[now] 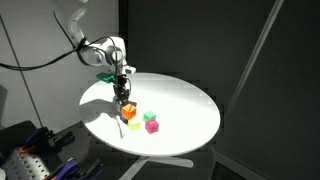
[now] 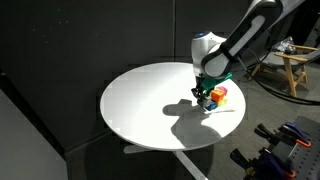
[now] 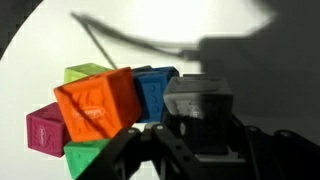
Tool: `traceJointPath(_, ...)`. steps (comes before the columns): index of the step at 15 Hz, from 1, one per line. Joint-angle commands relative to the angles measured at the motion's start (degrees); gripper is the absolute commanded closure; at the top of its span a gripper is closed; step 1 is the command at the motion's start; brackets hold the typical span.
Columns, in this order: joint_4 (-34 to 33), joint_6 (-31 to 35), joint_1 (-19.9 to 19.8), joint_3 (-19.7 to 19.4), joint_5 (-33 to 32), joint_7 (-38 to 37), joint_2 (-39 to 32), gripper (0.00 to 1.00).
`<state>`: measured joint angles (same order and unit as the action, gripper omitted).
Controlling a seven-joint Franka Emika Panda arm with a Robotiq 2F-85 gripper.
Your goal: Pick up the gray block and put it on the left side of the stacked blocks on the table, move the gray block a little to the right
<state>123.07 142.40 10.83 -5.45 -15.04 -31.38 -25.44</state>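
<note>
In the wrist view my gripper (image 3: 200,128) is shut on the gray block (image 3: 198,98), which is held above the white table right beside the blue block (image 3: 155,90). The cluster to its left holds an orange block (image 3: 95,100) on top, a yellow-green block (image 3: 85,72), a magenta block (image 3: 42,130) and a green block (image 3: 85,160). In both exterior views the gripper (image 1: 122,88) (image 2: 205,92) is low over the blocks, next to the orange block (image 1: 127,108) (image 2: 220,93). The gray block is hidden in the exterior views.
The round white table (image 1: 185,100) (image 2: 140,100) stands before dark curtains. A green block (image 1: 149,116) and a magenta block (image 1: 152,126) lie near the stack. A wooden chair (image 2: 295,65) is at the far side, and equipment (image 1: 35,150) sits below the table edge.
</note>
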Motion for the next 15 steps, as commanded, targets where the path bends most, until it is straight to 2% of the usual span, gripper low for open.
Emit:
traceJointPath(1, 0.0, 0.0, 0.9, -1.0, -0.8, 0.0, 0.2, 0.31)
traceJointPath(2, 0.0, -0.1, 0.9, -1.1, -0.7, -0.1, 0.2, 0.25)
traceJointPath(3, 0.0, -0.2, 0.9, -1.1, -0.7, 0.0, 0.2, 0.24)
traceJointPath(6, 0.0, -0.4, 0.9, -1.1, -0.5, 0.1, 0.2, 0.01)
traceJointPath(15, 0.1, -1.6, 0.8, -1.1, -0.1, 0.1, 1.8, 0.0)
